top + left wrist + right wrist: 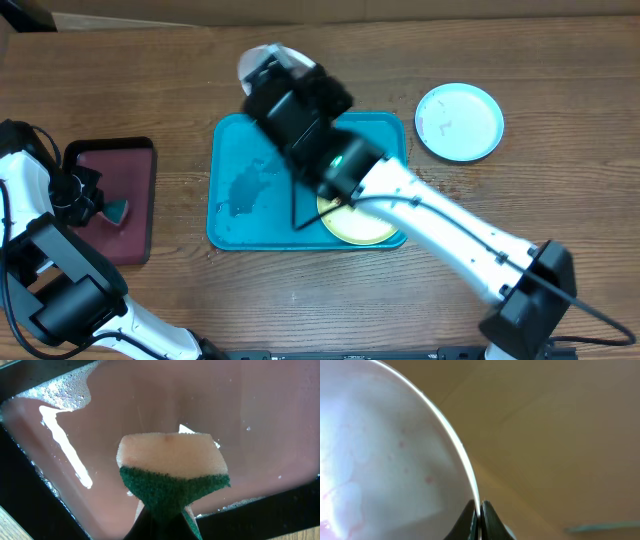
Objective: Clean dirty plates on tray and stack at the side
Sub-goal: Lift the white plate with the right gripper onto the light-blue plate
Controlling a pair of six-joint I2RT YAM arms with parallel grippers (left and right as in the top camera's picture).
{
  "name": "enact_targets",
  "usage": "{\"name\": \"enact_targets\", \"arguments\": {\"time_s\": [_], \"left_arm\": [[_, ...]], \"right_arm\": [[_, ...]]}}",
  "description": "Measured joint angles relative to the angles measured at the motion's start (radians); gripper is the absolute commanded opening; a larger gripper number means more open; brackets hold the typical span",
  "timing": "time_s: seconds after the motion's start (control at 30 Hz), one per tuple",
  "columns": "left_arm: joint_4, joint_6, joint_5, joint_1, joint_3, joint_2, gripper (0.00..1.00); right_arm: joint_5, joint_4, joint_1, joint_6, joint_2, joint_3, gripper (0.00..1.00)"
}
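Observation:
My right gripper [272, 75] is shut on the rim of the white plate [262, 58] and holds it tilted above the far edge of the turquoise tray [235, 200]; in the right wrist view the fingers [479, 510] pinch the plate's edge [395, 450], which shows faint pink smears. The yellow-green plate [355, 222] lies on the tray's right part, partly under the arm. The light blue plate [459, 121] lies on the table at the right. My left gripper [100, 205] is shut on a yellow-and-green sponge [172, 467] over the maroon tray [260, 420].
The maroon black-rimmed tray [135, 235] at the left holds foamy water [65, 387]. A wet patch [245, 185] lies on the turquoise tray. The right arm crosses the tray diagonally from the front right. Cardboard stands along the back edge.

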Motion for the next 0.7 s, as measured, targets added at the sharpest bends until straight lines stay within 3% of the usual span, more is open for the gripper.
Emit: {"name": "enact_targets", "arguments": {"time_s": [0.17,0.33,0.5,0.7], "left_arm": [[-0.002,0.000,0.003,0.000,0.000,0.000,0.04],[-0.003,0.000,0.016,0.000,0.000,0.000,0.04],[-0.003,0.001,0.056,0.000,0.000,0.000,0.04],[-0.002,0.003,0.067,0.000,0.000,0.000,0.04]], "right_arm": [[-0.418,-0.128,-0.254,0.307,0.000,0.000,0.04],[-0.710,-0.251,-0.575,0.460,0.001,0.000,0.04],[-0.816,-0.332,-0.879,0.525,0.001,-0.011,0.04],[-0.853,-0.246,-1.055,0.552,0.001,-0.138,0.04]]}}
